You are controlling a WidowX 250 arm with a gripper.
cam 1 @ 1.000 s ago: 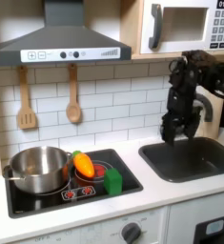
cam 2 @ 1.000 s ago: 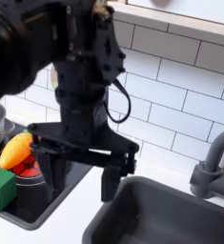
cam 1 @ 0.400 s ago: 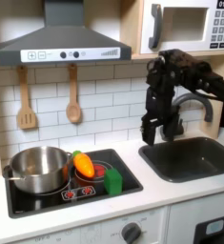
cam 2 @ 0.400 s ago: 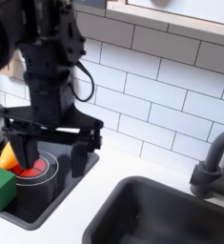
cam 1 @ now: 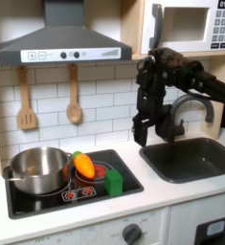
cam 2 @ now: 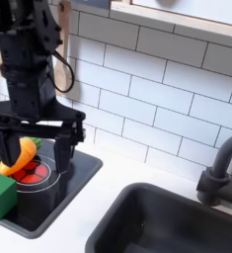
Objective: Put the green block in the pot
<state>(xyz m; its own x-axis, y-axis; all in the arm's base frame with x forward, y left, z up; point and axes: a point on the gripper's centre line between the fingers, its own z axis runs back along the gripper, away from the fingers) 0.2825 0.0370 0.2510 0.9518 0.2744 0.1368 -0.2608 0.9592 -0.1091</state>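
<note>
Gripper [cam 1: 145, 134] hangs in the air above the strip of desk [cam 1: 171, 196] between hob [cam 1: 47, 201] and sink [cam 1: 195, 158], jaws spread wide, holding nothing — open for a top-down pick, I'd guess. Green block [cam 1: 114, 182] sits on the hob's front corner toward the first exterior view's right, just beside a red piece [cam 1: 100, 172]. Orange toy vegetable [cam 1: 83, 165] lies between block and pot [cam 1: 37, 167] — likely the obstacle on the carry. Faucet [cam 1: 202, 103] stands close behind the arm.

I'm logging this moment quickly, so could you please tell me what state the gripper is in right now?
Gripper: open, fingers spread apart, holding nothing, above the counter between stovetop and sink.
</note>
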